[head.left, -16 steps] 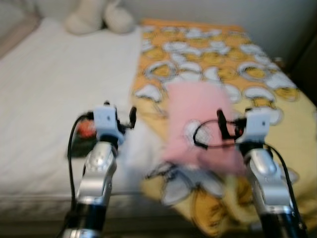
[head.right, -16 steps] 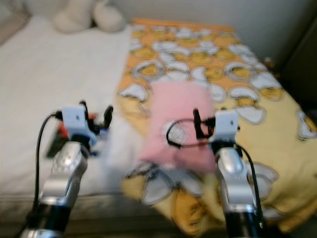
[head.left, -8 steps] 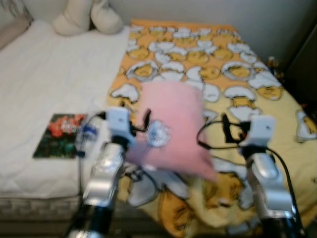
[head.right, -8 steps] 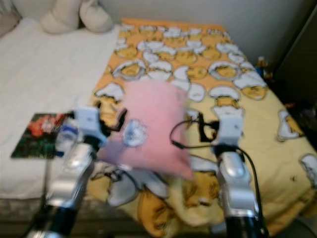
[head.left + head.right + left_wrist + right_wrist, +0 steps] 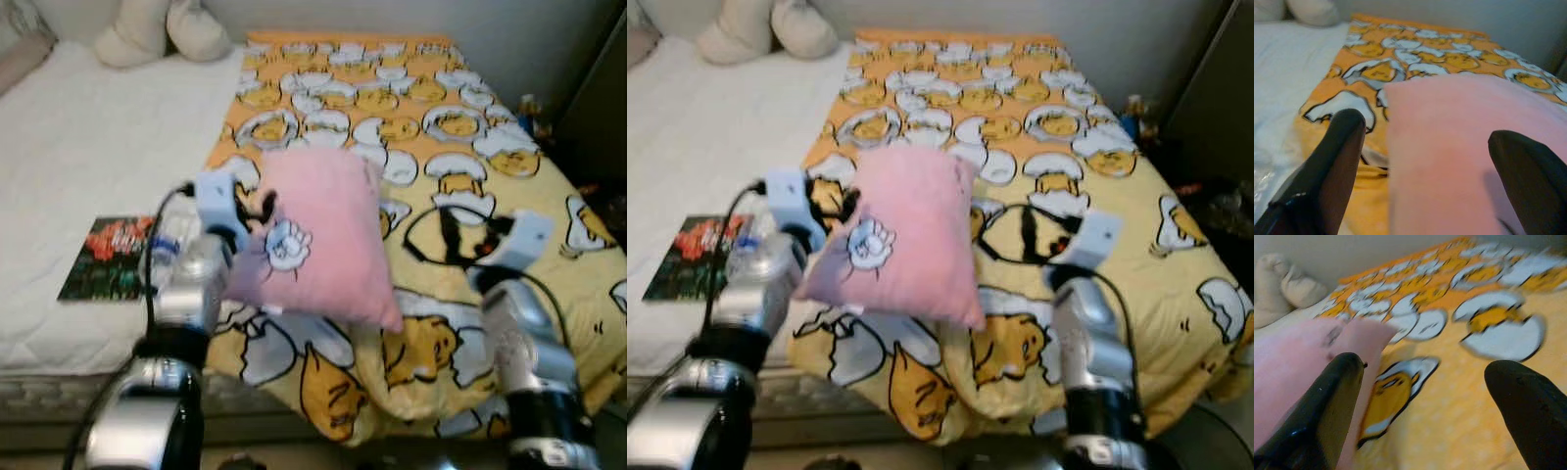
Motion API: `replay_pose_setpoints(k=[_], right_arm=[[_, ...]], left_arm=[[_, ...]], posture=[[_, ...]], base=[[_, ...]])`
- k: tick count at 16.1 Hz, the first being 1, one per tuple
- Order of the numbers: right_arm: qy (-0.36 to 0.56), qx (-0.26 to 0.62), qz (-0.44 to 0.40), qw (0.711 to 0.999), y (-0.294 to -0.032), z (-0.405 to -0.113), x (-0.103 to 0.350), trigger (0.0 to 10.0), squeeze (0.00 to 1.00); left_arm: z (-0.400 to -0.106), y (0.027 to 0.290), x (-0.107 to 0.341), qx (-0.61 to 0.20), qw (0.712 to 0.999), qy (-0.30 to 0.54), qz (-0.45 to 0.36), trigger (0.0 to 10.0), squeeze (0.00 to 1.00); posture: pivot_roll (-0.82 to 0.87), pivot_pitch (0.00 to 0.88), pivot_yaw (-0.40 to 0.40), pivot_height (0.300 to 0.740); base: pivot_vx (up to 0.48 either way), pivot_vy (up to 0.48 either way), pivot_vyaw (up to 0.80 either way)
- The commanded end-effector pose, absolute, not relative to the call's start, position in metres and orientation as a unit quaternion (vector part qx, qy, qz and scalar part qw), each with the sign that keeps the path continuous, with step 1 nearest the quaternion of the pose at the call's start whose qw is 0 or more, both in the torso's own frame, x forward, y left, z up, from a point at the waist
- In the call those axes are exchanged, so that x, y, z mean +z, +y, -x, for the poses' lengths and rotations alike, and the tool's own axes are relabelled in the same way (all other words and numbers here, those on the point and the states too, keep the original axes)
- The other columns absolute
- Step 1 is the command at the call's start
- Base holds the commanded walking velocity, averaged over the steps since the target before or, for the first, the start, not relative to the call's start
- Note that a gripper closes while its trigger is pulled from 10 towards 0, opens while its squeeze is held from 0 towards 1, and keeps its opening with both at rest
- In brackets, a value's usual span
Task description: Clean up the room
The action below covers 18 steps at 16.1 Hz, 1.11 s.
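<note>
Nearest, the left gripper (image 5: 1425,181) has its fingers spread around one edge of the pink pillow (image 5: 318,235), which lies on the yellow egg-print blanket (image 5: 460,127) at the bed's near edge; whether the fingers truly pinch it or merely bracket it I cannot tell. Beside it, the right gripper (image 5: 1425,406) hangs over the blanket with fingers wide apart, holding nothing. On the white sheet (image 5: 88,137) lie a flowered book (image 5: 106,259) and a clear plastic bottle (image 5: 165,250). Farther off, cream cushions (image 5: 162,29) rest at the head of the bed. The step in hand looks like reaching to grasp the pillow; next it likely needs setting down by those cushions.
</note>
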State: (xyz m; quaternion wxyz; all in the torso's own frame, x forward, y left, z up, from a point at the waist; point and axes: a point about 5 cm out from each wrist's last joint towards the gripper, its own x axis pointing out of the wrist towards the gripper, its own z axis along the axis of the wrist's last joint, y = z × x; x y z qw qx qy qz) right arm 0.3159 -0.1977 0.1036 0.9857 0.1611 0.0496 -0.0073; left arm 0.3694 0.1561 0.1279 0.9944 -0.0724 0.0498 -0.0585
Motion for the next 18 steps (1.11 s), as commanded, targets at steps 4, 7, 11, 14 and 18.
replay_pose_setpoints(k=[4, 7, 11, 14, 18], right_arm=[[0.082, 0.052, -0.217, 0.971, -0.169, -0.335, 0.101, 10.0, 0.00], [0.088, 0.087, -0.285, 0.950, -0.152, -0.338, 0.106, 10.0, 0.00], [0.124, 0.081, -0.349, 0.925, -0.135, -0.327, 0.092, 10.0, 0.00], [0.166, 0.106, -0.323, 0.926, -0.119, -0.326, 0.082, 10.0, 0.00], [0.168, 0.093, -0.272, 0.943, -0.128, -0.320, 0.077, 0.0, 0.00]], left_arm=[[-0.379, 0.177, 0.126, -0.021, 0.988, 0.072, 0.136, 10.0, 0.00], [-0.379, 0.167, 0.112, -0.034, 0.966, 0.115, 0.230, 10.0, 0.00], [-0.370, 0.122, 0.091, -0.087, 0.934, 0.166, 0.303, 10.0, 0.00], [-0.366, 0.082, 0.089, -0.169, 0.924, 0.186, 0.287, 0.0, 0.00], [-0.360, 0.069, 0.085, -0.213, 0.931, 0.187, 0.231, 0.0, 0.00]], posture=[[-0.07, 0.178, 0.032, 0.740], [-0.09, 0.235, 0.034, 0.740], [-0.09, 0.247, 0.031, 0.740], [-0.10, 0.235, 0.037, 0.740], [-0.11, 0.224, 0.051, 0.740]], base=[[0.000, 0.000, 0.00], [0.000, 0.000, 0.00], [0.000, 0.000, 0.00], [0.000, 0.000, 0.00], [0.000, 0.000, 0.00]])
